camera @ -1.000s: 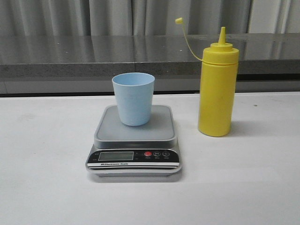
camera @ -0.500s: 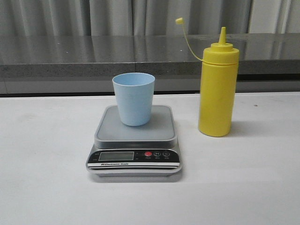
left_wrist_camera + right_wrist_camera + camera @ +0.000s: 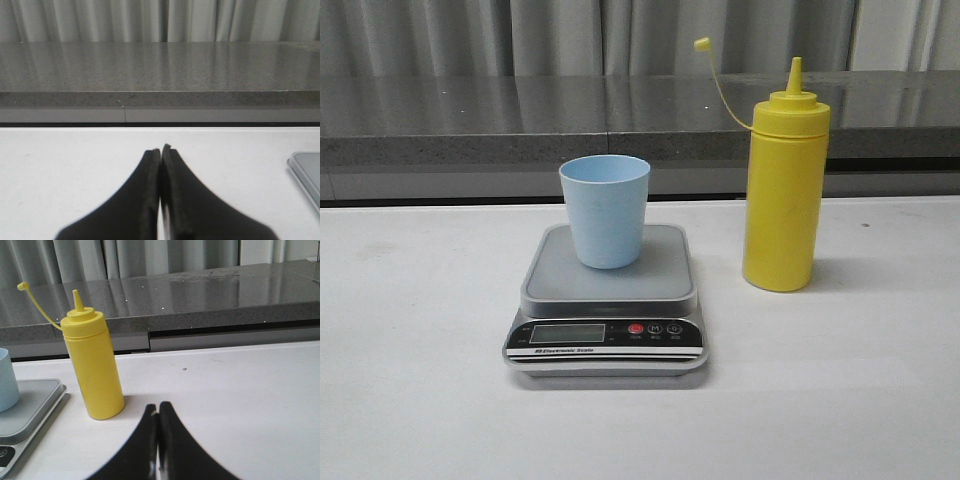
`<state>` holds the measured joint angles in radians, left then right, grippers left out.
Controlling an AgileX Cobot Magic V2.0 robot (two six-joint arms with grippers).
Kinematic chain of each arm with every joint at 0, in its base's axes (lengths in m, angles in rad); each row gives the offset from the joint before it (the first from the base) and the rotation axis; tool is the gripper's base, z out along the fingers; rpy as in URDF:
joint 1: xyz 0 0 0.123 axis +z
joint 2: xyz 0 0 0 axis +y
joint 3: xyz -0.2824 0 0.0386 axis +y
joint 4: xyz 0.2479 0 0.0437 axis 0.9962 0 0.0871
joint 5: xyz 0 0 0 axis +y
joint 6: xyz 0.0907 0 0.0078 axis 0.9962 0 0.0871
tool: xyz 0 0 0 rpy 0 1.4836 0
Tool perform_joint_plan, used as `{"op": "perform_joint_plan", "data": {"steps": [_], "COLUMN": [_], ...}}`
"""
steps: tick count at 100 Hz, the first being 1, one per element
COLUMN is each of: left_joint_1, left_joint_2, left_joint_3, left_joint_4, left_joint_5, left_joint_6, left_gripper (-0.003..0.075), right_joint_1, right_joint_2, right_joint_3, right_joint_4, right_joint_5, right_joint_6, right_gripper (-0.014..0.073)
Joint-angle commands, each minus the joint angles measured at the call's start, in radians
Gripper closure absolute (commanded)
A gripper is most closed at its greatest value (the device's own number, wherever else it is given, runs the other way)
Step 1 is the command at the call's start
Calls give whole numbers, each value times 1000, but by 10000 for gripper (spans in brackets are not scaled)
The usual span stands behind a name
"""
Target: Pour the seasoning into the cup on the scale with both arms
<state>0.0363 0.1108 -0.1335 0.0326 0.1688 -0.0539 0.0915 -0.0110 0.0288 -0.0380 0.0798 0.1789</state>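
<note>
The yellow seasoning bottle stands upright on the white table, right of the scale, its small cap open on a thin tether. The pale blue cup stands upright on the grey platform of the scale. No arm shows in the front view. My left gripper is shut and empty, well above the table, with the scale's corner off to one side. My right gripper is shut and empty, a short way from the bottle; the cup's edge and the scale show beyond it.
A grey stone ledge with curtains behind runs along the back of the table. The white table top stretches around the scale and bottle.
</note>
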Motion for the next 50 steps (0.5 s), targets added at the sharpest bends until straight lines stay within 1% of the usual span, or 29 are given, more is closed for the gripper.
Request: {"op": "perform_joint_plan", "data": {"steps": [1,10,26,30,50], "left_joint_1": [27,36,38,38,36], "left_joint_2": [-22,-67,-136,-150,-147], "left_joint_3": [22,84,176,174,174], "left_joint_4": [2,-33,-58,-58,-44], "left_joint_5": [-117,-169,-181,-130,-131], "left_joint_6": [20,81,76,75,74], "left_gripper": [741,741,741,741,741], "right_joint_1": [-7,-7,-7,-7,-7], "right_joint_2": [-22,-22,-22,-22,-21], "right_joint_3": [-19,-19,-19,-19,-19], "right_joint_4": [-9,-9,-9,-9,-9], "right_joint_5": [-80,-80,-80,-80,-80], "right_joint_6": [-8,-8,-8,-8,-8], "right_gripper": [662,662,662,662,662]}}
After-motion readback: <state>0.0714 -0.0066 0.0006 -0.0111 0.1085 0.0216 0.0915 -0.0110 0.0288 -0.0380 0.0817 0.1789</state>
